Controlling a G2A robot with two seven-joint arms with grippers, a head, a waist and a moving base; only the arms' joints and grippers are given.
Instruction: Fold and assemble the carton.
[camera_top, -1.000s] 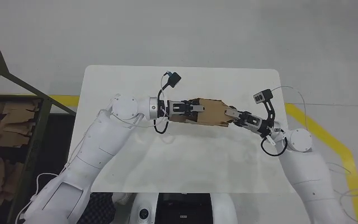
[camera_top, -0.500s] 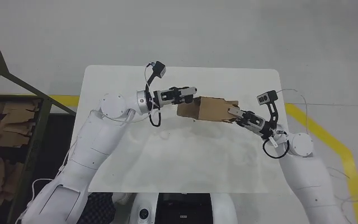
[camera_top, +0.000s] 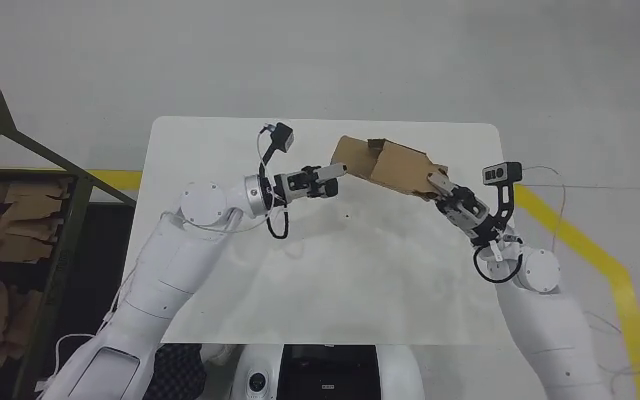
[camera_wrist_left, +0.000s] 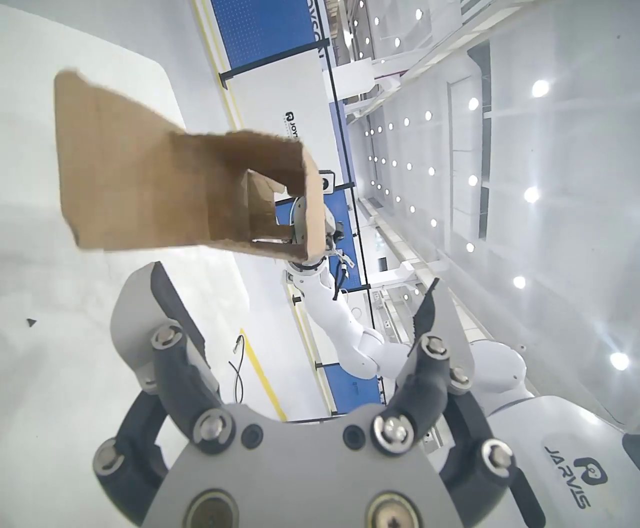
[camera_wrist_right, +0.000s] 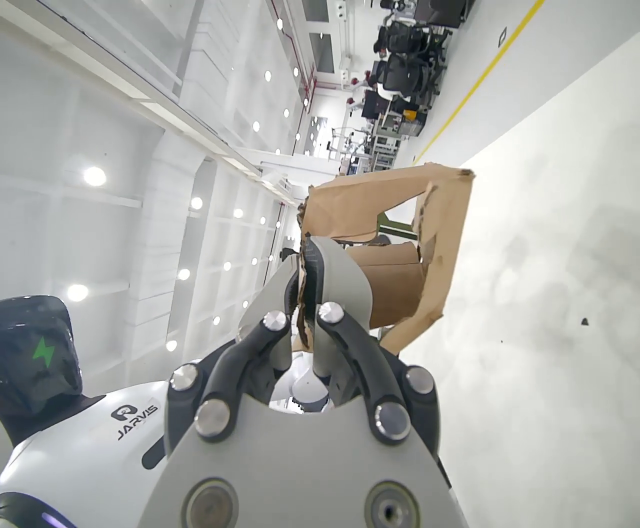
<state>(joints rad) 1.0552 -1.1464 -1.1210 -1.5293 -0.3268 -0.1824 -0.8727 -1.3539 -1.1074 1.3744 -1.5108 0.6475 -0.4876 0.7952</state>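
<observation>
- Carton: brown cardboard, opened into a hollow sleeve, over the far half of the table. It looks lifted, though you cannot be sure its lowest corner is off the surface.
- Nothing is inside the sleeve; the left wrist view looks straight through it.
- Its long axis runs across you, from the right gripper to the left gripper, with one long flap sticking out at the free end.
- Your right gripper is clamped on the torn edge of one carton wall, with cardboard pinched between its fingers.
- Your left gripper has its fingers spread wide and holds nothing. It sits just short of the free end, facing the mouth.
- The left arm is free and nearer the open end, so the next fold is probably its job. Bring it in along the sleeve's axis.
- With only one wall gripped, a sideways push could skew or flatten the sleeve.
- A rack off the table's left edge holds what looks like more cardboard.
</observation>
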